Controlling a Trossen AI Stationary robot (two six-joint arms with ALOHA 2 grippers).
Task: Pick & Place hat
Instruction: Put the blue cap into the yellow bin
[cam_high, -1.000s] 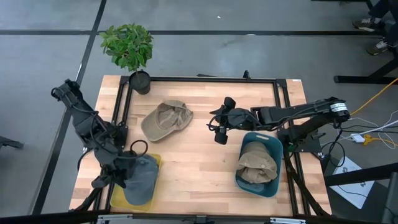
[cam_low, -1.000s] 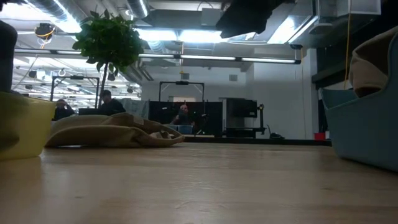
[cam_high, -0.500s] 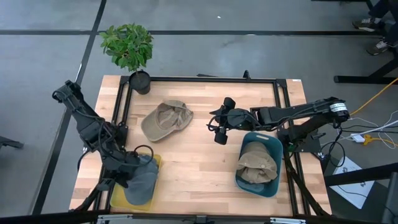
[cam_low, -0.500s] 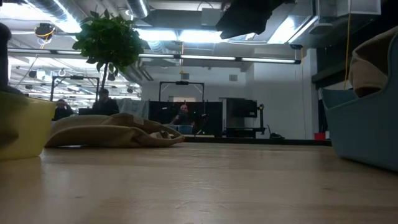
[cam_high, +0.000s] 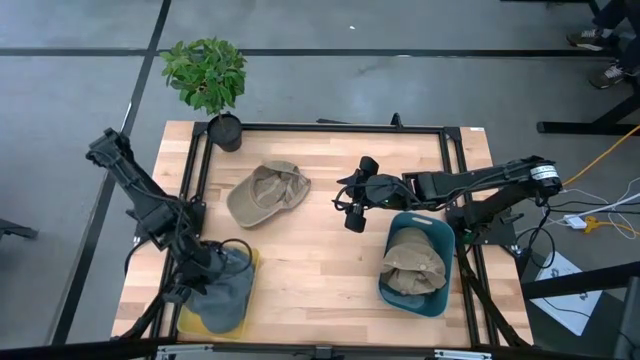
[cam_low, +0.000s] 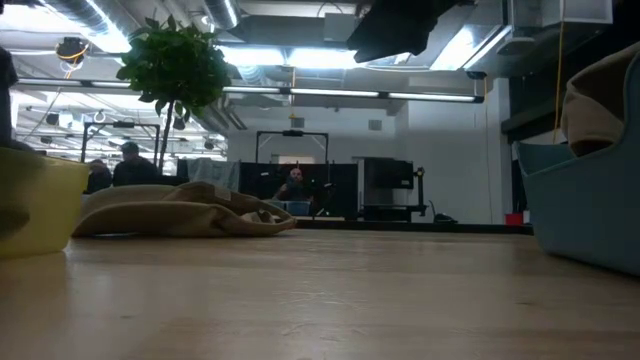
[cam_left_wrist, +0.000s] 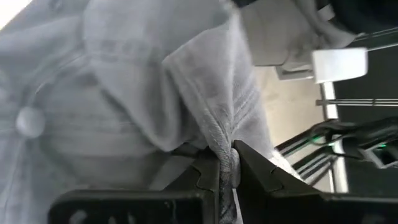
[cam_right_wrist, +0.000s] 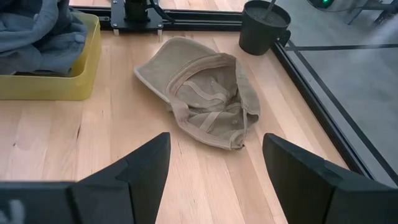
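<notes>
— Standing near the left arm, did you see what its claw (cam_left_wrist: 227, 180) had?

— It was pinched tight on a fold of the grey hat (cam_high: 228, 290), the cloth squeezed between the two dark fingers (cam_left_wrist: 258, 174). From above, that hat sat in the yellow bin (cam_high: 190, 320) at the near left corner of the table (cam_high: 310, 270), its long axis running roughly front to back.

— And the tan one out in the open?

— The tan hat (cam_high: 266, 192) lay on the bare wood toward the back, near the black pot (cam_high: 226, 131) of the green plant (cam_high: 205, 72). It was upside down; the right wrist camera showed its inside straps, which the overhead did not make plain. Its long axis ran on a slant from the back right toward the front left. Level with the table it was only a low, flat heap (cam_low: 180, 212).

— The right arm?

— The right claw (cam_high: 352, 213) hung over the middle of the table with its fingers (cam_right_wrist: 134, 171) spread wide and nothing between them. Beside it the blue bin (cam_high: 437, 232) held another tan hat (cam_high: 412, 262), long axis front to back.

— Any writing on the hats or bins?

— None I could read.

— Anyone about?

— People (cam_low: 130, 165) sat far back in the room, seen only from table height.
</notes>
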